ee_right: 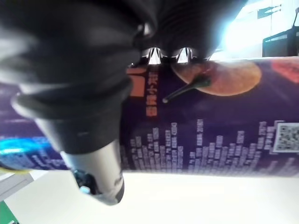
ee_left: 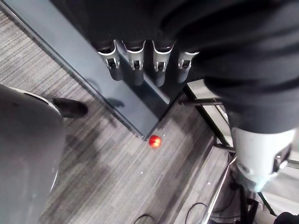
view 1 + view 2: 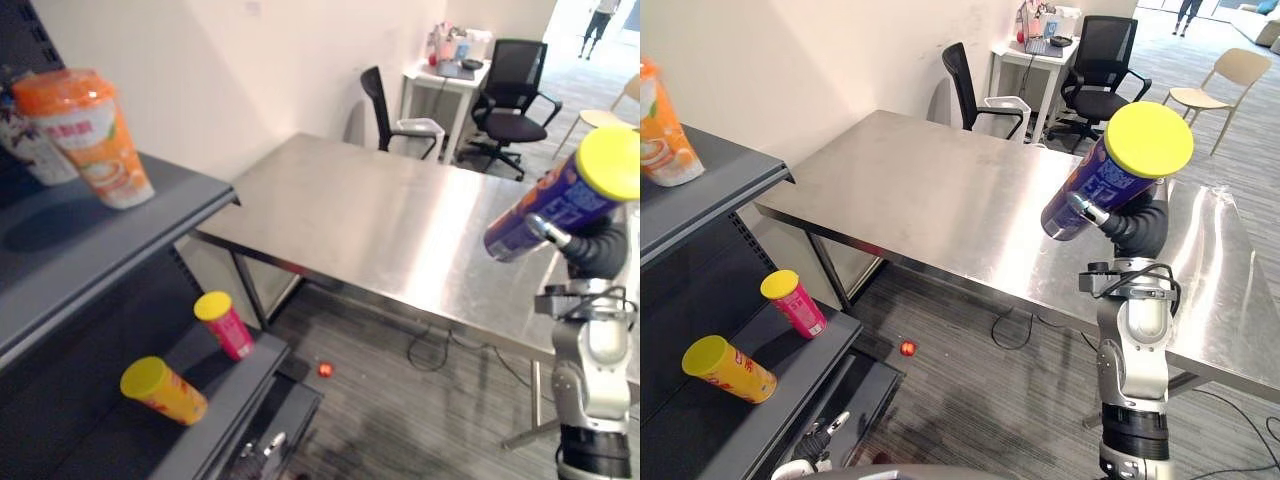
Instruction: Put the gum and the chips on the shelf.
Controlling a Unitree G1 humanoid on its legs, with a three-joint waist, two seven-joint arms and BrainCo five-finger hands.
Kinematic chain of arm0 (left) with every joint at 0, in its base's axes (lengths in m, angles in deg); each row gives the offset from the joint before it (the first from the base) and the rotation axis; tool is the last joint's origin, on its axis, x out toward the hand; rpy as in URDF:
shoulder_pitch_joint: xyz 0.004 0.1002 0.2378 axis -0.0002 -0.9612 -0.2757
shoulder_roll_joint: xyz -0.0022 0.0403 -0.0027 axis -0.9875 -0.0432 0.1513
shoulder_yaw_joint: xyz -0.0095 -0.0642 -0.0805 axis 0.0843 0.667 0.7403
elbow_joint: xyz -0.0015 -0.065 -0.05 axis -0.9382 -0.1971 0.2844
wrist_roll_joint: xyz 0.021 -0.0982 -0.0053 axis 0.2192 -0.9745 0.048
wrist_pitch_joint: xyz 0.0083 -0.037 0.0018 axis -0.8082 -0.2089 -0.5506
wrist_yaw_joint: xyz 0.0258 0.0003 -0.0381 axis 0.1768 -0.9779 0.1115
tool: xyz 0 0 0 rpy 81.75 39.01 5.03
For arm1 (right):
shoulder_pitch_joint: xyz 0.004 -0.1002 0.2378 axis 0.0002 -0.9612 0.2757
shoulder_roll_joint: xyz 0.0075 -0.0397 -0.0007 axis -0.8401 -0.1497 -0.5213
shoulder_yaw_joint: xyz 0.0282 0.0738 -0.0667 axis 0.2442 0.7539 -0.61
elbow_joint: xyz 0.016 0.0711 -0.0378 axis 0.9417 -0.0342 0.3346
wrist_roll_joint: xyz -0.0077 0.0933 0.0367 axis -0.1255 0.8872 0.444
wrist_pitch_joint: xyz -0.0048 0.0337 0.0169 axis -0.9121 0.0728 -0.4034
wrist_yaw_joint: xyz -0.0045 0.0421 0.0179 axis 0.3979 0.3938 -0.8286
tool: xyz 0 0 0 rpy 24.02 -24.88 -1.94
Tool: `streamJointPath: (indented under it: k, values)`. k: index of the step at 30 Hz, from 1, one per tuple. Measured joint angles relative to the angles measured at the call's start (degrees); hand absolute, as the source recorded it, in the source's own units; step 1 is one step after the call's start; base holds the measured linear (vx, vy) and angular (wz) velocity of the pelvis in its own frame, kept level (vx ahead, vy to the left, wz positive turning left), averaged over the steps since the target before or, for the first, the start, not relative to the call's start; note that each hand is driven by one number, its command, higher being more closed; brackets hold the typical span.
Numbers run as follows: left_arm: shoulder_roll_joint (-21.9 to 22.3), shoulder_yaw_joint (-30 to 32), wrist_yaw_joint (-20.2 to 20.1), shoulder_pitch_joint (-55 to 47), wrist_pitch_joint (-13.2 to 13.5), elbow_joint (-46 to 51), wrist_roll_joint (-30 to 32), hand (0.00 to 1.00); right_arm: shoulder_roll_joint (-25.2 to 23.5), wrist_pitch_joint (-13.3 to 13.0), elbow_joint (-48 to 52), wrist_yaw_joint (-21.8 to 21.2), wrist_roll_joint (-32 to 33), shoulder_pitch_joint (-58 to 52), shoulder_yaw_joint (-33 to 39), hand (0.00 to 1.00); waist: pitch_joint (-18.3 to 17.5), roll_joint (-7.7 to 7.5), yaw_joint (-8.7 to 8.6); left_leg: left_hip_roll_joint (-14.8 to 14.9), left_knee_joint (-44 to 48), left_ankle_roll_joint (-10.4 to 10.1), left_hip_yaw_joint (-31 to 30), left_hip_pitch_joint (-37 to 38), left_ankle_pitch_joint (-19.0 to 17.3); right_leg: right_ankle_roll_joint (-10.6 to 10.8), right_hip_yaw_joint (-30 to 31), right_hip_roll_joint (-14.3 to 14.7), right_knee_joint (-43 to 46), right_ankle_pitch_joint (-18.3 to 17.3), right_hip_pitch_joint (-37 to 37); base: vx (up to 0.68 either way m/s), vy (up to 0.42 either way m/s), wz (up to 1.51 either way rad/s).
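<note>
Purple chips can [image 3: 1102, 188], yellow-lidded, sits tilted in my right hand [image 3: 1122, 224], whose fingers are wrapped round its body. I judge it is held high above the steel table [image 3: 380, 220] so it can swing across to the dark shelf [image 3: 150, 215] on my left. My left hand [image 2: 161, 60] hangs low by the shelf's bottom board, fingers straight, holding nothing. A pink tub [image 3: 225, 325] and a yellow tube [image 3: 165, 390] sit on the lower board; I cannot tell whether either is the gum. An orange cup [image 3: 95, 135] stands above.

Right hand [image 3: 1092, 213] raised, fingers curled round chips can [image 3: 1102, 185] — left hand [image 2: 161, 63] low, fingers straight
</note>
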Motion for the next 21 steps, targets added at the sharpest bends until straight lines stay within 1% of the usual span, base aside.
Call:
streamJointPath:
  k: [2,3,4,5,6,7,8,9,10,11,12,13,14,15,17,18,19,21]
  values:
    - [-0.4,0.0,-0.9,0.0,0.0,0.0,-1.6,0.0,-1.7,0.0,-0.1,-0.1,0.0,-0.4,-2.1,1.0,0.3,-0.02,0.07,0.1,4.2,-0.2,-2.4,-2.5,-1.2,-0.4,-1.9,0.0,1.5,-0.9,0.1,-0.08,-0.04,0.59]
    - [-0.3,0.1,-1.1,0.0,0.0,0.2,-1.9,0.0,-2.4,0.0,-0.1,-0.2,0.3,-0.4,-3.9,1.0,0.7,0.46,0.08,0.5,6.4,-0.4,-5.2,-4.9,-1.3,-0.9,-4.2,0.3,2.3,-1.3,-0.1,-0.15,-0.091,1.02]
    - [-0.2,0.3,-1.2,0.1,0.1,0.7,-2.0,0.0,-2.9,0.0,-0.1,-0.2,1.8,-0.4,-5.0,1.0,1.5,1.35,0.3,0.9,7.8,-0.9,-8.5,-7.5,-1.0,-1.7,-7.3,1.0,2.8,-1.8,-0.3,-0.18,-0.108,1.19]
    - [0.0,0.3,-1.2,0.1,0.1,0.7,-1.9,0.0,-3.2,0.0,-0.1,-0.3,2.0,-0.4,-5.5,1.0,1.6,1.63,0.3,0.9,8.1,-1.3,-10.4,-9.0,-0.6,-2.3,-9.1,1.4,3.4,-2.5,-0.7,-0.22,-0.131,1.44]
    - [0.0,0.3,-1.0,0.0,0.1,0.8,-1.8,0.0,-3.3,0.0,-0.1,-0.4,2.3,-0.3,-6.1,1.0,2.0,2.6,0.45,1.2,7.7,-1.6,-13.5,-12.1,-0.1,-3.6,-12.3,2.3,5.7,-3.7,-2.4,-0.27,-0.158,1.6]
    - [-0.3,0.2,-0.7,-0.2,-0.1,0.7,-1.4,0.0,-3.3,0.0,-0.1,-0.5,2.3,-0.2,-6.0,1.0,2.5,3.32,0.95,2.3,5.1,-1.1,-13.5,-14.3,-0.7,-5.4,-14.0,3.6,6.5,-4.7,-3.9,-0.32,-0.223,1.73]
    - [-0.5,0.2,-0.7,-0.2,-0.3,0.2,-1.4,0.0,-3.2,0.0,-0.1,-0.3,2.2,-0.2,-5.7,1.0,2.6,3.21,0.98,2.9,3.3,0.3,-11.2,-14.8,-2.1,-5.5,-15.3,3.7,5.6,-4.7,-4.2,-0.33,-0.186,2.07]
    - [-0.9,0.6,-0.7,0.6,-0.8,-0.3,-1.4,0.0,-3.1,0.0,-0.2,0.1,2.2,0.1,-3.4,1.0,4.0,2.14,0.57,3.6,4.4,5.3,-3.1,-16.3,-3.8,-6.2,-20.2,1.3,4.7,-4.4,-4.1,-0.27,-0.118,2.14]
    - [-1.0,1.3,-0.7,0.4,-0.8,-0.5,-1.5,0.0,-3.3,0.2,-0.7,0.8,2.1,1.0,-1.4,1.0,5.1,2.27,0.97,3.8,11.4,7.4,4.5,-18.1,-2.2,-6.4,-24.3,-1.0,5.4,-4.3,-4.0,-0.23,-0.073,2.01]
    - [-0.7,1.6,-0.7,-0.4,-0.9,-0.9,-1.5,0.0,-3.3,0.3,-0.7,1.4,2.0,1.3,-0.8,1.0,5.6,2.1,1.06,4.0,14.9,7.5,7.2,-18.3,-2.2,-6.7,-25.9,-2.0,5.3,-4.0,-3.9,-0.15,-0.084,1.54]
    - [-0.3,2.2,-0.7,-2.5,-1.2,-1.4,-1.5,0.0,-3.3,0.3,-0.7,2.0,1.5,1.6,0.2,1.0,5.7,2.72,1.03,4.5,20.3,6.8,10.1,-17.3,-2.7,-6.7,-28.9,-3.4,5.0,-3.3,-3.5,-0.15,-0.084,1.3]
    - [0.4,3.1,-0.7,-4.4,-1.2,-1.8,-1.6,0.0,-3.3,0.3,-0.7,2.6,1.2,1.5,0.9,1.0,5.6,3.76,0.87,5.8,23.9,5.4,10.9,-15.1,-4.4,-6.5,-31.7,-3.7,4.3,-2.4,-2.9,-0.12,-0.03,1.2]
    - [0.7,4.0,-0.8,-5.1,-1.2,-1.8,-1.7,0.0,-3.3,0.3,-0.7,2.8,1.2,1.5,1.5,1.0,5.6,4.06,0.87,6.6,24.8,4.8,10.9,-13.6,-5.4,-6.4,-32.8,-3.8,4.0,-2.0,-2.8,-0.14,0.023,1.06]
    - [1.5,5.4,-0.9,-5.9,-1.2,-1.9,-1.9,0.0,-3.3,0.3,-0.7,2.9,1.1,1.5,2.7,1.0,5.6,4.25,0.99,7.8,25.2,3.7,11.1,-10.6,-7.1,-6.4,-34.8,-4.1,3.4,-1.4,-2.9,-0.11,0.046,0.78]
    - [2.7,7.1,-1.2,-6.4,-1.3,-2.4,-1.9,0.0,-3.4,0.3,-0.7,3.4,1.1,1.5,4.4,1.0,5.5,4.42,0.91,9.7,24.9,3.6,12.4,-7.1,-7.9,-6.0,-37.4,-4.8,3.1,-0.8,-3.2,-0.14,0.114,0.88]
    - [2.9,8.0,-1.6,-6.5,-1.3,-2.4,-2.0,0.0,-3.7,0.3,-0.7,3.8,1.1,1.4,5.2,1.0,5.0,5.11,0.84,10.0,23.2,3.3,12.3,-6.0,-8.1,-5.7,-39.0,-5.3,3.1,-0.3,-3.2,-0.17,0.229,1.02]
    - [3.0,9.0,-2.0,-6.3,-1.2,-2.2,-2.0,0.0,-4.0,0.3,-0.7,4.2,1.1,1.1,6.8,1.0,4.9,4.89,0.8,8.8,20.0,3.2,13.2,-5.6,-8.0,-4.9,-40.7,-5.9,2.6,0.9,-3.2,-0.14,0.221,0.9]
    - [3.0,9.5,-2.1,-6.4,-1.2,-2.1,-1.9,0.0,-4.3,0.3,-0.5,4.2,1.0,1.0,7.6,1.0,4.5,4.5,0.68,7.4,16.8,3.2,13.7,-5.8,-8.0,-4.3,-42.5,-6.2,1.1,3.1,-3.0,-0.11,0.231,0.66]
